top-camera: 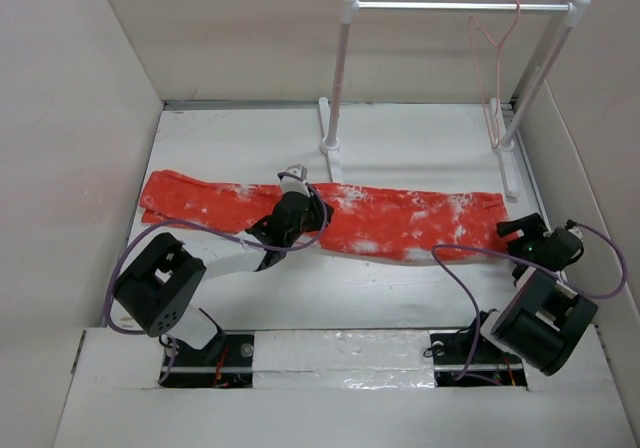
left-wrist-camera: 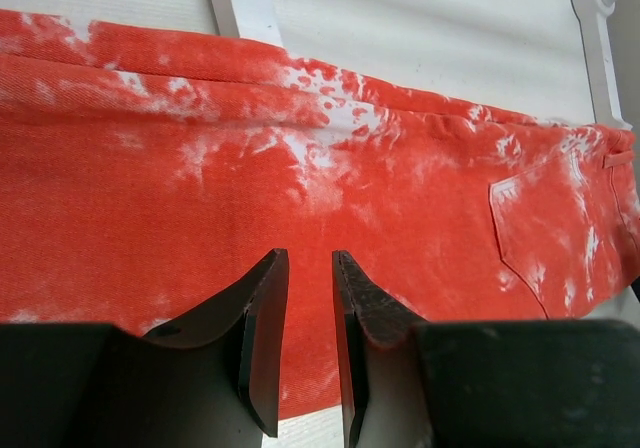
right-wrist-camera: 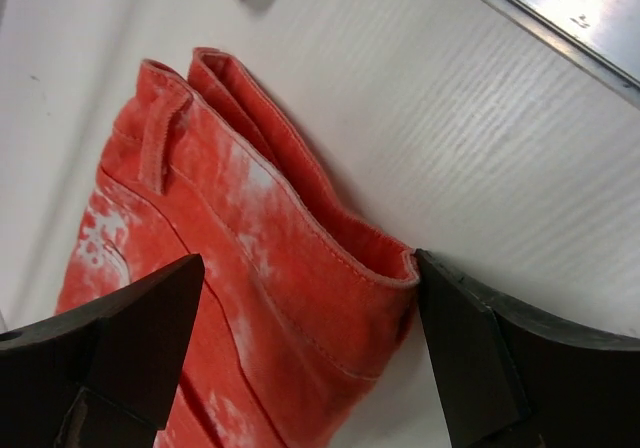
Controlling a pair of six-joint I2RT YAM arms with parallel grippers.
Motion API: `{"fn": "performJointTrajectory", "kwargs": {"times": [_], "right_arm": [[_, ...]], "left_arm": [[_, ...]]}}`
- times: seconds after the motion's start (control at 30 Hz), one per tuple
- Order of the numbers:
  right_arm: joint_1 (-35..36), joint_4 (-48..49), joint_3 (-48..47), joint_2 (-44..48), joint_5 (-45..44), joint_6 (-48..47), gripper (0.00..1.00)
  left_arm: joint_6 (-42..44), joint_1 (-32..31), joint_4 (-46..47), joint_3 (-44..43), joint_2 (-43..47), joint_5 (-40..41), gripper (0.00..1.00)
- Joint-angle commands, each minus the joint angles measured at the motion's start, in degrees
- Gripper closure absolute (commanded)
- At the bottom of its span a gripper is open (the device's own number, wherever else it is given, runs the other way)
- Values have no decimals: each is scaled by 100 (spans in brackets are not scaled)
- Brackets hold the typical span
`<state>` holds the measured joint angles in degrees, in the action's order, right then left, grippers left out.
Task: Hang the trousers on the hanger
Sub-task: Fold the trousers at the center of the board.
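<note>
Where the white rail (top-camera: 460,6) stands at the back of the table (top-camera: 420,138), the hanger (top-camera: 495,58) hangs by its hook from the rail's right end, close to the right post. The trousers (top-camera: 400,223) lie flat on the table just in front of the rail's feet. They are stretched sideways, with the waist end in front of the right post's foot and the legs running well past the left post.

The left arm has its elbow folded back and low, and its forearm angles toward the rail's left post. The left gripper (top-camera: 293,178) points down at the trousers, just in front of that post's foot. Its wrist view shows the fingers (left-wrist-camera: 262,308) only narrowly parted with nothing between them. They are over the cloth, but whether the tips touch it I cannot tell. The back pocket (left-wrist-camera: 540,238) lies toward the right-post side.

The right arm is bent sharply, with its wrist low in front of the right post's foot, and the right gripper (top-camera: 515,230) faces the waist end. Its jaws are spread wide and starting to close, one on each side of the folded waistband (right-wrist-camera: 300,218). One finger (right-wrist-camera: 470,348) touches the waistband's corner. A belt loop (right-wrist-camera: 160,138) shows on the band.
</note>
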<state>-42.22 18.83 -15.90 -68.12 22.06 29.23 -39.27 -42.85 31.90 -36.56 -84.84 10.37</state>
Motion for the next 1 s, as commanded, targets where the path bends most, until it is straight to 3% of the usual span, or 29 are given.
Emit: {"fn": "performJointTrajectory", "kwargs": {"times": [0.0,0.1,0.17,0.2,0.3,0.33,0.4,0.43,0.47,0.6,0.83,0.97], "right_arm": [[266,673,228,-507,298,697,12],[354,1262,315,-834,360,952,30],[407,1718,421,-967,439,979,54],[407,1921,482,-941,500,979,75],[538,1941,544,-213,606,900,100],[661,1340,475,111,484,822,100],[1284,-28,27,1749,-119,313,100],[1495,-437,-131,1758,-402,146,100],[1715,-763,-272,2602,-631,-126,100],[2733,-1670,-975,3759,-1371,-620,100],[3990,-2111,-2126,3446,-1678,-1156,100],[4659,-2243,-3205,3270,-2380,-1533,100]], "left_arm": [[-20,84,255,-80,-94,-149,78],[-11,137,212,-71,-95,-115,81],[33,137,159,-36,-51,-62,83],[42,137,159,-18,-50,-27,86],[86,137,159,52,-94,-52,100],[94,137,211,78,-120,-88,100],[95,137,290,166,-226,-105,100],[86,137,299,166,-226,-105,100],[86,84,291,192,-261,-97,100],[-2,-73,299,315,-279,35,100],[-274,-812,536,377,-647,131,100],[-468,-1190,554,255,-1130,334,100]]}}
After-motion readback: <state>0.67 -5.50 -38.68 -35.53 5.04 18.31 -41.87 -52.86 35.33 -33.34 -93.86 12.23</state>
